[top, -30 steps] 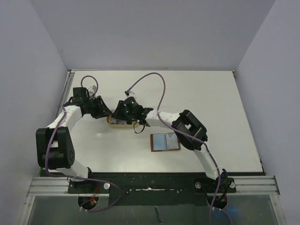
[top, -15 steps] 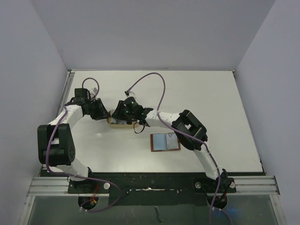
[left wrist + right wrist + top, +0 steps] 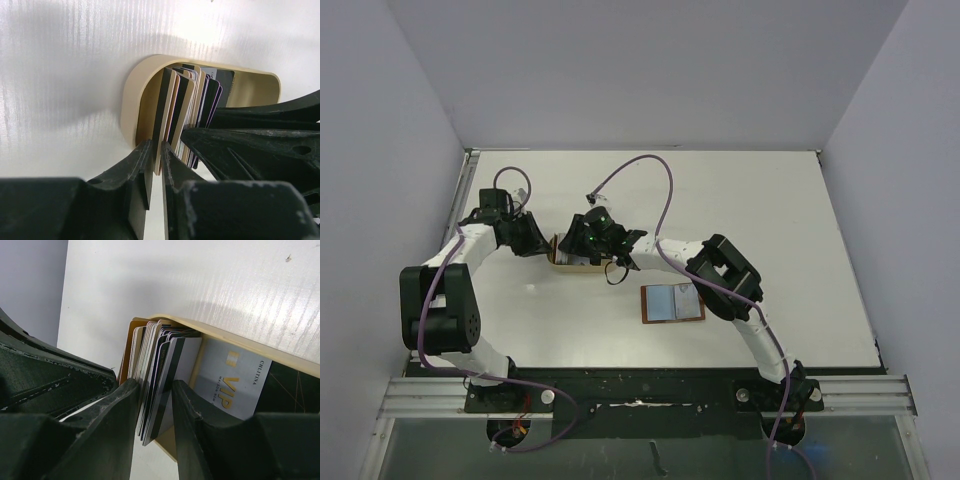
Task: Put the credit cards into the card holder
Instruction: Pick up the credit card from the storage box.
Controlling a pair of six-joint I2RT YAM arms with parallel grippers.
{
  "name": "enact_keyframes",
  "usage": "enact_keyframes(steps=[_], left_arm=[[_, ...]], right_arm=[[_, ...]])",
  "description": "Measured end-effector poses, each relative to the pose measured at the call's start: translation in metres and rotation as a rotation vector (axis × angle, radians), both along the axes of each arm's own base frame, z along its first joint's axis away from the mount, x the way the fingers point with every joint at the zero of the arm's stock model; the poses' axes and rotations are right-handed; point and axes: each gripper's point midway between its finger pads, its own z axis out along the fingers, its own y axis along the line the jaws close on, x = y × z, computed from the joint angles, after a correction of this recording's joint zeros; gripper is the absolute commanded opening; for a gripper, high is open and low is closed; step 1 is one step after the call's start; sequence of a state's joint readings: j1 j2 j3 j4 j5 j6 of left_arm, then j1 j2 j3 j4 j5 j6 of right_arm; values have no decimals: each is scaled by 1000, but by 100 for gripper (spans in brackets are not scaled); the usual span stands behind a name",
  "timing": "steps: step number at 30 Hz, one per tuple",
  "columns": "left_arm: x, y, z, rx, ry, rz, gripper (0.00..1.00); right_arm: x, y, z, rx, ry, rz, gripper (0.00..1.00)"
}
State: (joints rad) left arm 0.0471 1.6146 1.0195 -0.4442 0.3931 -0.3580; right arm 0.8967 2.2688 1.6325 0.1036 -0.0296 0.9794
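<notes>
Two grippers are working the tan tray [image 3: 130,100] of upright credit cards [image 3: 200,95], card holder [image 3: 672,303] lying open well apart: left gripper [image 3: 156,155] is pinching the outermost card [image 3: 164,105], right gripper [image 3: 155,390] is straddling a bunch, grip unclear, and a neighbour clinging on could be dragging out too.

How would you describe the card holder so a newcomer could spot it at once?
On the white table, look beside the elbow of the right arm. The card holder lies open, brown-edged with pale blue inside, unlike the tan tray packed with upright cards.
</notes>
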Motion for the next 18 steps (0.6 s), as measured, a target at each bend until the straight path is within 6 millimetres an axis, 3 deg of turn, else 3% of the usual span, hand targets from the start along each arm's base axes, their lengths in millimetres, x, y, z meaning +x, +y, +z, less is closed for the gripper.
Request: enact_keyframes(steps=[7,13,18], left_arm=[[0,-2,-1,-13,3,-7,13],[0,-3,0,-17,2,-9,7],[0,-3,-1,-12,1,-9,11]], right_arm=[[0,0,0,0,0,0,32],[0,0,0,0,0,0,32],[0,0,0,0,0,0,32]])
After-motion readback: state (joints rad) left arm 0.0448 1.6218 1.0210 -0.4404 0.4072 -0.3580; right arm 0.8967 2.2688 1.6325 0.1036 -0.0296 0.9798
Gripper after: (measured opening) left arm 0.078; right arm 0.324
